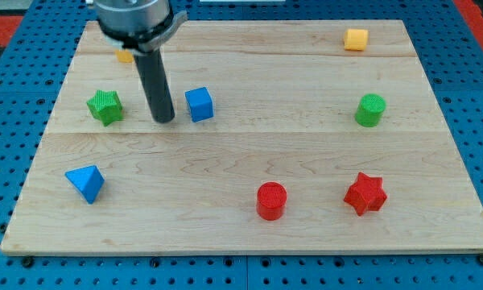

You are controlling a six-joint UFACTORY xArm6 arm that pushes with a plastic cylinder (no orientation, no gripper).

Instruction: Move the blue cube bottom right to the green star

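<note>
Tip point(163, 121) down on the wooden board point(249, 234), a bare rod with nothing to open, close or grip, standing in the gap between the green star point(105, 106) on the view's left and the blue cube point(200, 105) on the view's right, just beside the cube's left face, contact too fine to tell. Wrong side for the job, by the look of it: a push from here would send the cube toward the view's right, away from the star. Better to swing round the cube, passing over its top edge or under its bottom edge without clipping it, then to settle against its right face and press leftward and a touch downward, so as to leave it at the star's lower right. Best to keep the push line through the cube's middle, to go slowly, and to stop short before nudging the star itself. Cube sitting flat in the upper left part of the board, near the star and level with it, turned slightly so that its faces are not square to the board edges; no real long axis, being a cube, so no end to lead with, only a face to choose. Further out, well apart from all this: blue triangular block point(86, 183), red cylinder point(270, 200), red star point(365, 193), green cylinder point(370, 109), yellow block point(356, 39), and another small yellow block point(125, 55) mostly hidden behind the arm.
</note>
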